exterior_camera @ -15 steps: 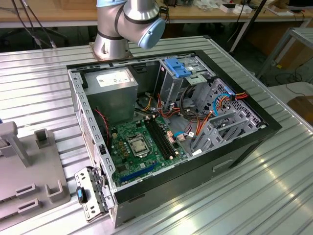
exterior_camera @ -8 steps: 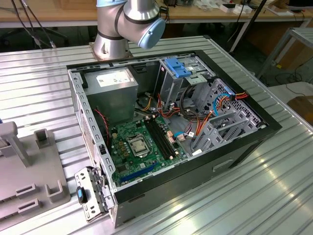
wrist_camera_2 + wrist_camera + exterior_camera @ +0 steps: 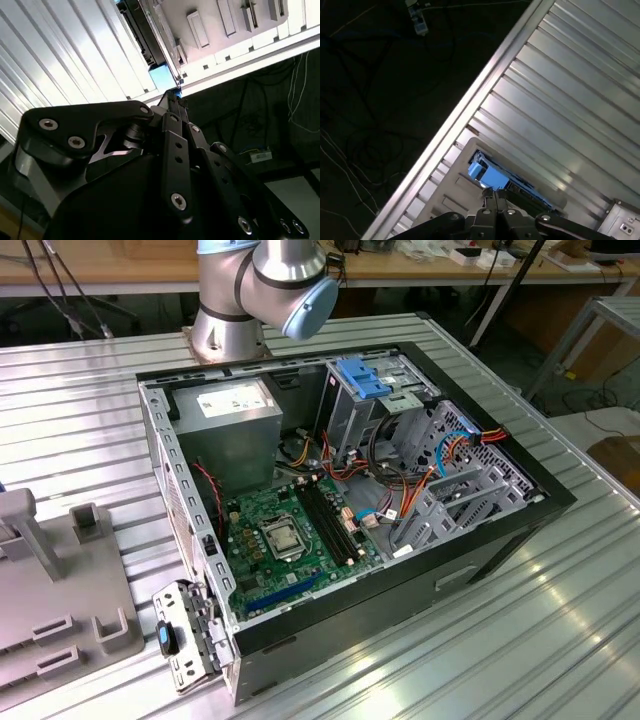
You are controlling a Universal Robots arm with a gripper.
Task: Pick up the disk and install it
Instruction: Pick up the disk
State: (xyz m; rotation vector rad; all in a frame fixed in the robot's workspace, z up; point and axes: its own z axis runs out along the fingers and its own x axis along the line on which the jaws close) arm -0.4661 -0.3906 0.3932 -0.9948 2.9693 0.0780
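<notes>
Gripper above the disk, near the worktop's edge
The disk [image 3: 487,176], its blue carrier showing, sits in a grey fixture [image 3: 451,194] on the ribbed worktop [image 3: 560,100]. The gripper [image 3: 493,196] is above its blue end; it is closed and empty.

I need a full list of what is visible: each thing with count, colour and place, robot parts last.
computer case: one, black, open, on the table.
table: one, silver, ribbed, under everything.
motherboard: one, green, inside the case.
power-supply box: one, grey with white label, inside the case.
latch plate: one, light blue, in the case, near the power-supply box.
holder: one, grey, on the table at the exterior view's left.
disk: one, blue-framed, in the holder's slot.
arm: one, silver with light-blue caps, beyond the case.
gripper: one, black, above the disk.
</notes>
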